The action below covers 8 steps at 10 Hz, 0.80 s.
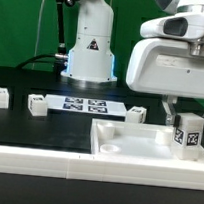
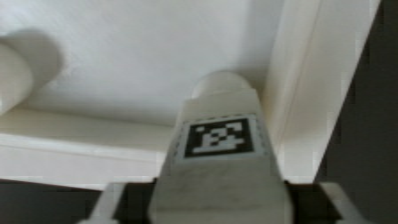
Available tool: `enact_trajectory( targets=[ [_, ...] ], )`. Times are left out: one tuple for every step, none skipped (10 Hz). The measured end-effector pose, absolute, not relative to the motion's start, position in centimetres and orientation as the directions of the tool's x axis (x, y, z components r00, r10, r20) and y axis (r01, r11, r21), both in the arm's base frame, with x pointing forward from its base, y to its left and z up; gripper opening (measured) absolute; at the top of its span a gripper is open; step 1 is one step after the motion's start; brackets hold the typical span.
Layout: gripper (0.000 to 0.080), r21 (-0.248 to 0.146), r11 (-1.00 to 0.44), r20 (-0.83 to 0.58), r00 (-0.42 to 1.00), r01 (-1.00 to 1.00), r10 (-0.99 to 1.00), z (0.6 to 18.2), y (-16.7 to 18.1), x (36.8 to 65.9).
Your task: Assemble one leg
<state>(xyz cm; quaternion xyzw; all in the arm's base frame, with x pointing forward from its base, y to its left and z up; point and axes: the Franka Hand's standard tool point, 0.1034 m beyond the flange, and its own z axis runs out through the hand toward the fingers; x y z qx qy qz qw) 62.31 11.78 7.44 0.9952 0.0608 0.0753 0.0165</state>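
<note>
No readable writing; only black-and-white tag on leg [image 1: 186,133]. Leg upright, long axis vertical, clamped in claw [image 1: 185,125], over right corner of white tray piece [image 1: 136,143] on table [image 1: 48,125]. Marker board [image 1: 86,106] behind.

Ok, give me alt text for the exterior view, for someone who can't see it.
A robot gripper holds a small white tagged leg upright above the near right corner of a large white rimmed tray piece. Behind, on the black table, lie the marker board and several loose white legs.
</note>
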Motion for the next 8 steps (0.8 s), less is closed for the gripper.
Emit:
enact_trajectory(
  targets=[
    [0.0291, 0.041, -0.993, 0.148, 0.982, 0.111, 0.116, 7.43, 11.76, 62.31],
    [0.0291, 0.038, -0.995, 0.149, 0.984, 0.090, 0.095, 7.43, 11.74, 62.31],
    [0.0291, 0.037, -0.996, 0.149, 0.985, 0.084, 0.088, 7.43, 11.74, 62.31],
    [0.0291, 0.027, -0.999, 0.151, 0.988, 0.026, 0.030, 7.43, 11.67, 62.32],
    [0.0291, 0.015, -0.998, 0.151, 0.987, -0.058, -0.055, 7.41, 11.50, 62.30],
    [0.0291, -0.004, -0.986, 0.151, 0.975, -0.165, -0.164, 7.38, 11.38, 62.28],
    [0.0291, -0.016, -0.969, 0.150, 0.958, -0.245, -0.244, 7.37, 11.29, 62.24],
    [0.0292, -0.029, -0.948, 0.150, 0.937, -0.315, -0.316, 7.35, 11.10, 62.21]
  ],
)
